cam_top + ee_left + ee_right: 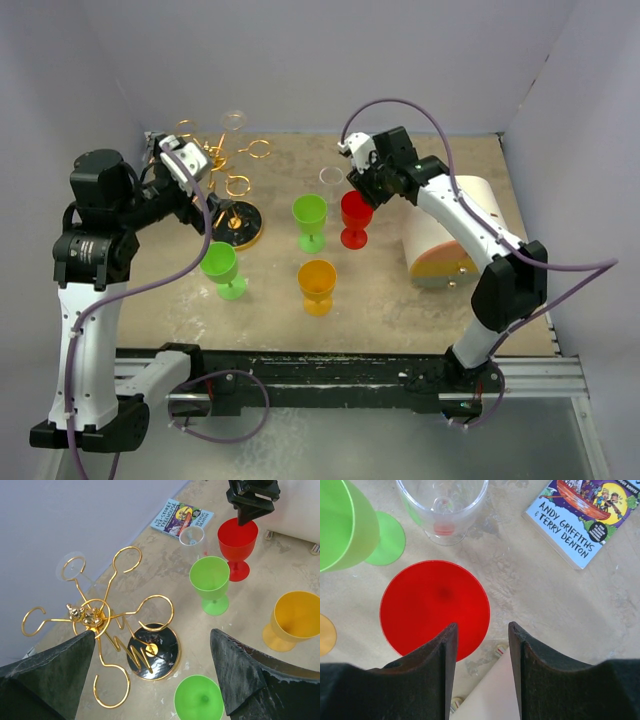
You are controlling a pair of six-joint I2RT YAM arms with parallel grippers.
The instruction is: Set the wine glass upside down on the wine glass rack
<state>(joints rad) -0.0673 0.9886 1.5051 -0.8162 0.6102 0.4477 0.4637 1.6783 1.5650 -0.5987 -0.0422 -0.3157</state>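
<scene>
Right gripper point(481, 626) hangs over the red plastic wine glass point(430, 605), fingers partly spread, nothing pinched. The clear plastic wine glass point(442, 500) stands upright just behind it. Far left, the left gripper point(152, 631) gapes wide above the gold wire wine glass rack point(95, 615). Looks like a second clear glass point(75, 570) hangs there, hard to say.

From the right wrist we see the book point(585, 522) cut by the top and right edges, the clear glass point(442, 510) cut at the top (its far rim lost), and only a sliver of the orange glass point(325, 635).
</scene>
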